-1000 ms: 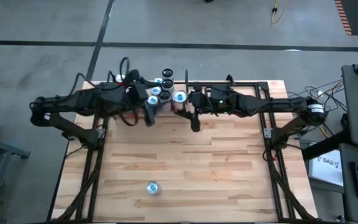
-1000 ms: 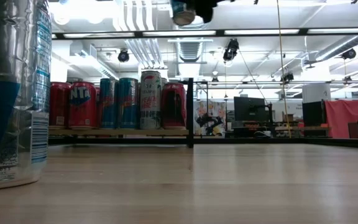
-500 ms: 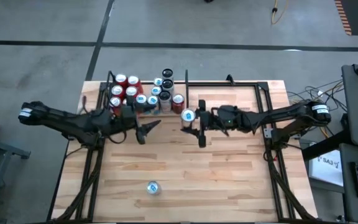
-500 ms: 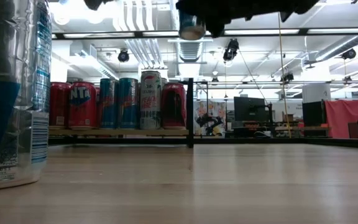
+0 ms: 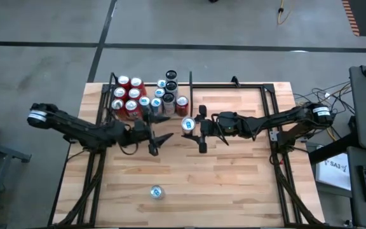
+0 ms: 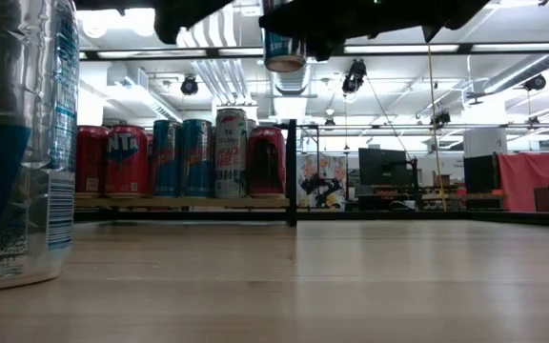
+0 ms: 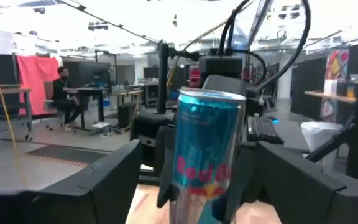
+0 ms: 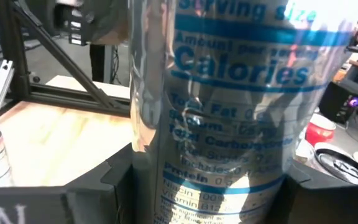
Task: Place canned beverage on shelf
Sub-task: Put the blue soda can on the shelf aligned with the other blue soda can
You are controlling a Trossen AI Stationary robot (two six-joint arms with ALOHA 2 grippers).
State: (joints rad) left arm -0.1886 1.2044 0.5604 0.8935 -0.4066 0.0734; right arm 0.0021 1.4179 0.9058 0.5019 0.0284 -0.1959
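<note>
Red Bull can (image 5: 187,124) hangs upright above the wooden table (image 5: 234,172), clamped between the fingers of the right gripper (image 5: 194,126), its long axis vertical and its base well clear of the boards in the low view.

Going left to right in the overhead view: the left gripper (image 5: 159,141) sits just in front of the shelf (image 5: 114,89) with its fingers spread and nothing between them. Its wrist camera looks straight at the held can (image 7: 207,155), so the two grippers face each other across it.

The narrow shelf bay lies behind and to the left of the can, already crowded with upright red and blue cans (image 5: 129,100). Judging from this, the carrying arm must hold still while the left gripper comes to take the can, keeping it vertical.

A spare silver can (image 5: 156,191) stands alone near the table's front edge, well apart from both arms.
</note>
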